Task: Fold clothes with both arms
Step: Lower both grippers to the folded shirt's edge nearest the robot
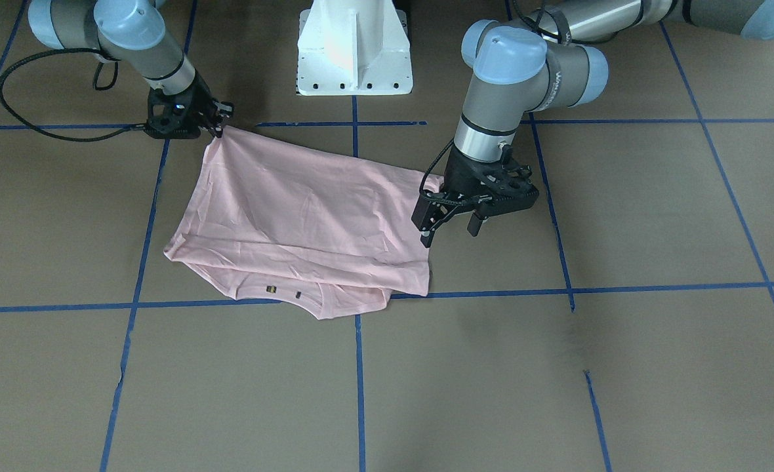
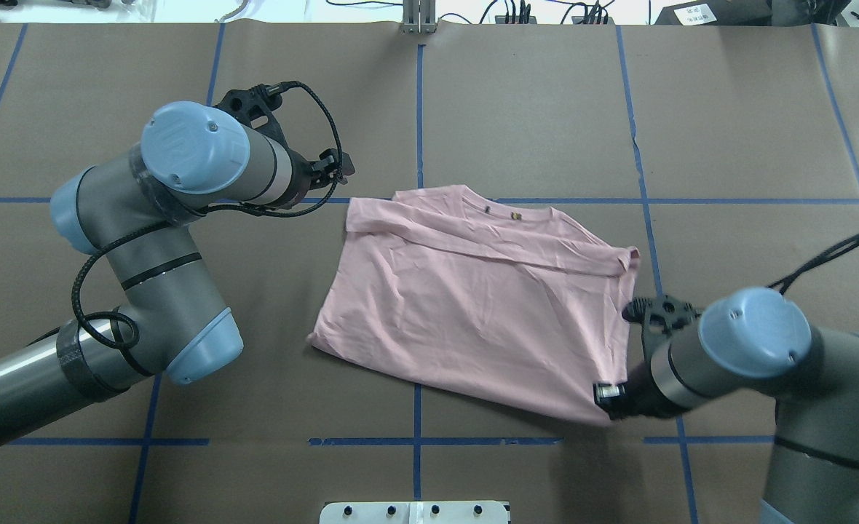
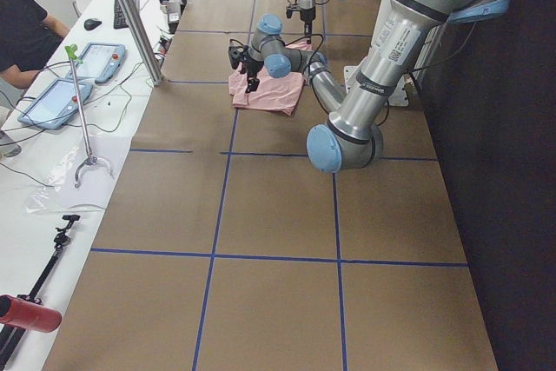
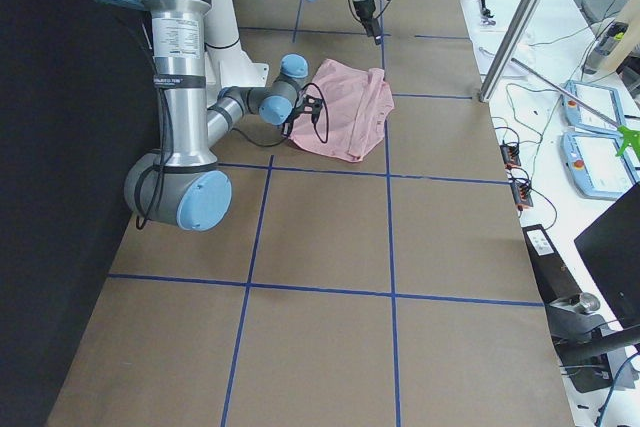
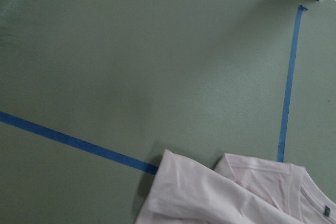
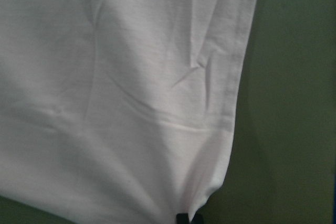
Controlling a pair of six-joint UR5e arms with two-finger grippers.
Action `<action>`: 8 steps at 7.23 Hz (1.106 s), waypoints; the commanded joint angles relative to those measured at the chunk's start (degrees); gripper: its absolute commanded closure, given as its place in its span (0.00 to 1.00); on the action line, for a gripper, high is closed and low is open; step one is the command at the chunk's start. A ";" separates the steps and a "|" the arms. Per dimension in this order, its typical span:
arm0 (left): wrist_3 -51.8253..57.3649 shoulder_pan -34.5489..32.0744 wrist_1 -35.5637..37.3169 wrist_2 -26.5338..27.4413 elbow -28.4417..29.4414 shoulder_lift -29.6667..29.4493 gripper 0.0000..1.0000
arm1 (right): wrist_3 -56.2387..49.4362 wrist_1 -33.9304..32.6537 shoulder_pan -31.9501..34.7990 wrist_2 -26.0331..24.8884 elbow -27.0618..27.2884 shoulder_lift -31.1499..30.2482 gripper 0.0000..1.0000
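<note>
1. Hanging with its jaws spread wide and nothing between them, the left gripper (image 1: 450, 226) is seen just beside the shirt (image 2: 473, 306), at the side edge nearest to it. Whether a fingertip brushes that edge cannot be told.
2. The shirt is laid on the table (image 1: 623, 367), partly folded over itself, and its long axis runs from one pair of jaws towards the other. The collar edge is turned away from the robot, and the main body of cloth lies between the two grippers.
3. The right gripper (image 1: 222, 124) is closed narrowly on the shirt's corner at its own end, on the robot's side of the cloth. In the right wrist view the fabric is gathered to a point at the fingertips and fans out ahead of them.
4. The coming move is judged to turn on the left side. One end is already pinched, while the opposite edge lies free just inward of the open left jaws. A short approach and a closing would be needed there before both ends could be carried together.
</note>
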 commanded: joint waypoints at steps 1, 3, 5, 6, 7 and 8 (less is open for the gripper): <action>-3.04 2.82 1.39 0.00 -2.59 0.19 0.00 | 4.53 0.09 -7.99 0.14 3.32 -4.03 1.00; -8.02 6.67 6.12 -0.09 -6.11 0.27 0.00 | 11.63 0.53 -8.37 -0.48 5.86 -3.25 0.00; -18.47 12.82 12.10 2.17 -7.53 1.23 0.00 | 12.47 0.79 -1.81 -0.39 6.58 -0.01 0.00; -20.87 14.76 16.13 3.50 -7.36 1.33 0.00 | 12.46 0.79 0.57 -0.39 6.49 2.45 0.00; -22.63 16.78 16.95 4.21 -6.83 1.76 0.00 | 12.46 0.79 2.33 -0.39 6.32 4.13 0.00; -23.43 18.02 17.05 4.74 -6.13 1.94 0.00 | 12.46 0.79 3.05 -0.39 6.14 5.27 0.00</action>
